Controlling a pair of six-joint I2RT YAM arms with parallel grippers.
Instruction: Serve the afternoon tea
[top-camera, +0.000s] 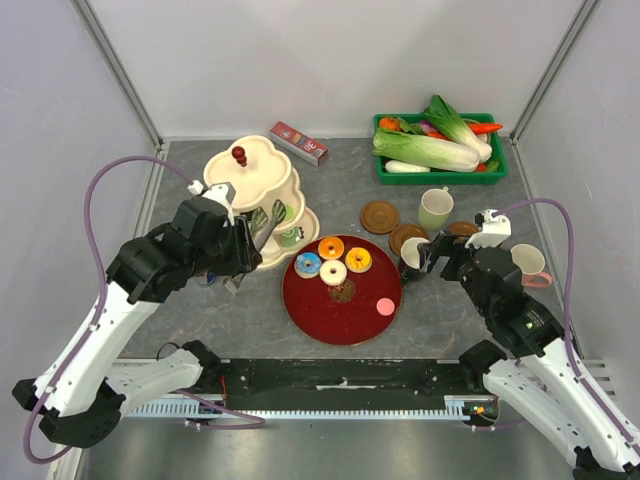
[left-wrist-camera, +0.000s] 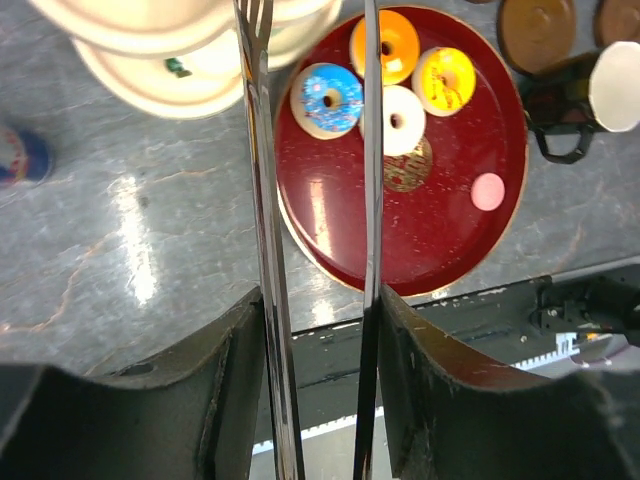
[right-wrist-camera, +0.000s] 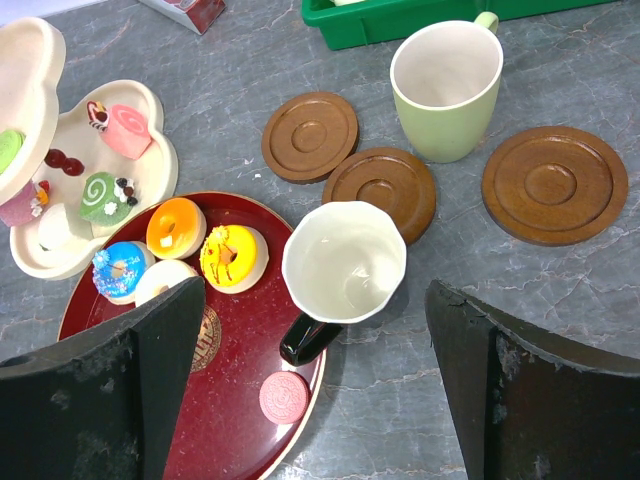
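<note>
My left gripper (top-camera: 236, 243) (left-wrist-camera: 320, 300) holds metal tongs (left-wrist-camera: 262, 190), whose tips reach the cream tiered stand (top-camera: 250, 172) holding swirl cakes (right-wrist-camera: 127, 130). A dark red tray (top-camera: 340, 322) carries blue (top-camera: 308, 265), orange (top-camera: 331, 247), yellow (top-camera: 358, 259) and white (top-camera: 333, 272) donuts and a pink round sweet (top-camera: 385, 306). My right gripper (top-camera: 432, 254) (right-wrist-camera: 310, 295) is open and empty above a black mug with a white inside (right-wrist-camera: 343, 262) at the tray's right rim. A pale green mug (top-camera: 434, 208) stands by three brown coasters (top-camera: 379, 216).
A green crate of leafy vegetables (top-camera: 440, 146) sits at the back right. A red box (top-camera: 300, 143) lies behind the stand. A white mug with a pink handle (top-camera: 530, 262) stands right of my right arm. A small can (left-wrist-camera: 20, 160) is left of the stand.
</note>
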